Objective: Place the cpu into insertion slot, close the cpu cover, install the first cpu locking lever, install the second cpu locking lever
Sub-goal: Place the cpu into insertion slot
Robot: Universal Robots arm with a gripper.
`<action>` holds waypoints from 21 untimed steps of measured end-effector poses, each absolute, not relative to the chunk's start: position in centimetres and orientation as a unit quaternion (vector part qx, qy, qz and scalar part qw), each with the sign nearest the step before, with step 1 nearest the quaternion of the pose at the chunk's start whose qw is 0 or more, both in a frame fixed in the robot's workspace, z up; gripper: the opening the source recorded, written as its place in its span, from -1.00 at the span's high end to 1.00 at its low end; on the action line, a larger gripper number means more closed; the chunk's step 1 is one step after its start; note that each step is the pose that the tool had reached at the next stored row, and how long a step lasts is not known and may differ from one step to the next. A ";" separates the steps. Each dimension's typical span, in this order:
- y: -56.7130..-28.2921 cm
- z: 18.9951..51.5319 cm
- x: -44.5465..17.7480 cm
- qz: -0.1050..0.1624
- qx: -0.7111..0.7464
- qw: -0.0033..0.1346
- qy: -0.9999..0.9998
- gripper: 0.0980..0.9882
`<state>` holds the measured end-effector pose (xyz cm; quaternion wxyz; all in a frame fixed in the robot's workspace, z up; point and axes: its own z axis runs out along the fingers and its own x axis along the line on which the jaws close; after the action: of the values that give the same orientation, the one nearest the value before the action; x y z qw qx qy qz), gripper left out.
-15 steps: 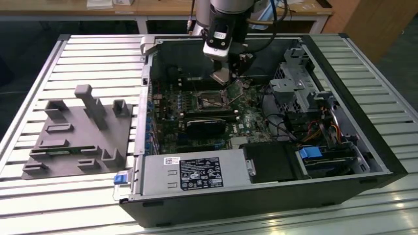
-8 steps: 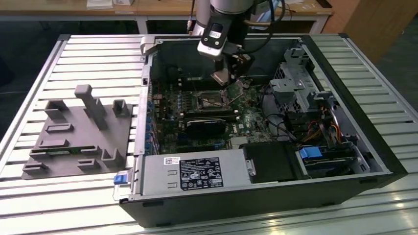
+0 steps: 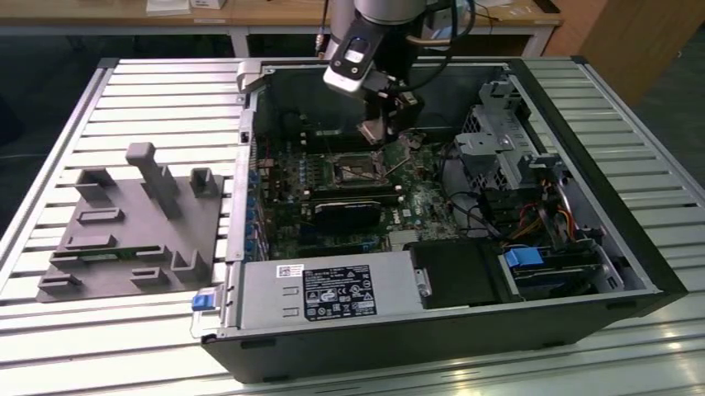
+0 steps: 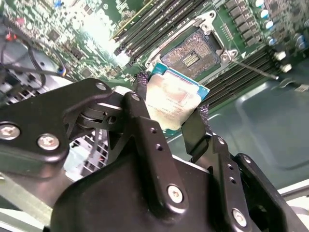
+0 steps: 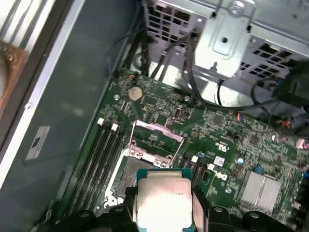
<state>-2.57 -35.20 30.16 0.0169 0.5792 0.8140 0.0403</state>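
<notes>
My gripper (image 4: 170, 110) is clamped on the cpu (image 4: 175, 99), with my fingers (image 4: 142, 116) on two opposite edges. I hold it above the motherboard, upper middle in the exterior view. Just below the cpu lies the bare insertion slot (image 4: 190, 50). The cpu cover (image 5: 155, 140) stands swung open to the right of it, inside the computer case (image 3: 441, 338).

— What sort of place is this?
— A robotics lab or workshop. An opened computer case (image 3: 463, 338) lies on a slatted aluminium bench (image 3: 66, 346), with a grey fixture block (image 3: 121, 239) beside the case, a robot arm (image 3: 385, 12) above it and wooden worktables (image 3: 276, 15) behind it.
</notes>
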 end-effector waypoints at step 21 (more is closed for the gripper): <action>-35.0 28.6 -2.8 0.038 0.686 0.022 0.727 0.01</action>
<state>-2.76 -35.00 28.63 0.0223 0.6857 0.7266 0.0375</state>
